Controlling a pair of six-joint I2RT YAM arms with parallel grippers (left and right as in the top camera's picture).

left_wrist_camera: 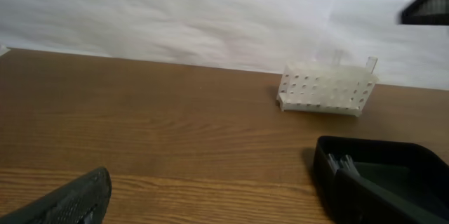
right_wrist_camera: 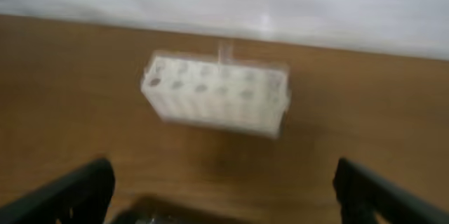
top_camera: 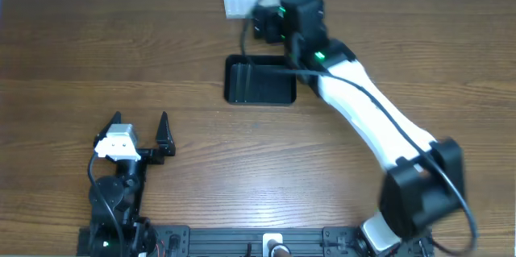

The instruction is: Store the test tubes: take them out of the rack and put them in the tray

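Directly ahead of spread right fingers (right_wrist_camera: 77, 189): rack (right_wrist_camera: 216, 96), one tube (right_wrist_camera: 224, 50) upright.

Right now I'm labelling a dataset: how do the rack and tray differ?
The rack is white; the tray is black. The rack is a block of holes with one tube upright; the tray is a low open dish with tubes lying inside. The rack stands nearer the far edge of the table than the tray. Both rest on it.

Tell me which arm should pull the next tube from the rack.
Right. The right gripper, open, hangs by the rack, facing a tube standing in it; the left gripper sits far back near its base.
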